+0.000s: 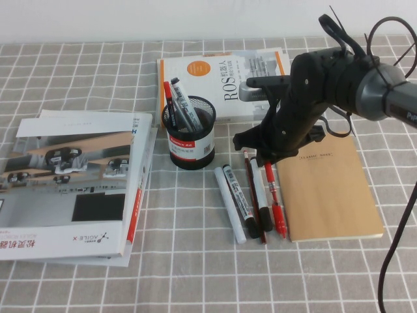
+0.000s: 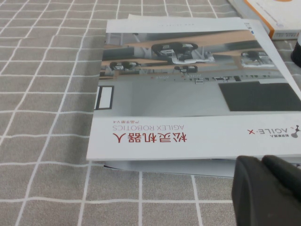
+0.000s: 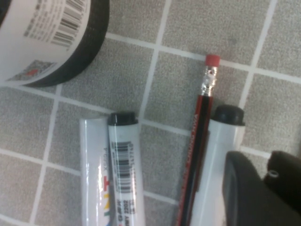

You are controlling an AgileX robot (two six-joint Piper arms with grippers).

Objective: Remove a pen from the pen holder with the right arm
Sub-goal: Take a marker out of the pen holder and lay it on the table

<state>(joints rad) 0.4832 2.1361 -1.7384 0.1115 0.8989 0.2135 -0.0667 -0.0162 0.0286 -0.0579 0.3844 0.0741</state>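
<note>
A black mesh pen holder [image 1: 189, 140] stands in the middle of the checked cloth with two markers [image 1: 182, 104] sticking out of it; its base [image 3: 56, 37] shows in the right wrist view. Just to its right, my right gripper [image 1: 264, 155] hangs low over a row of pens lying on the cloth. Its jaws [image 3: 268, 165] stand close together on the upper end of a red pen [image 1: 276, 208], which rests on the cloth. Beside that pen lie a white marker [image 3: 216, 165], a pencil [image 3: 202, 117] and two more markers [image 3: 113, 174]. My left gripper [image 2: 262, 162] is shut and holds nothing, near a brochure's edge.
A tan notebook [image 1: 329, 189] lies right of the pens. An orange and white ROS book [image 1: 221, 78] lies behind the holder. A stack of AgileX brochures [image 1: 71, 189] covers the left side; the brochure [image 2: 188, 94] fills the left wrist view.
</note>
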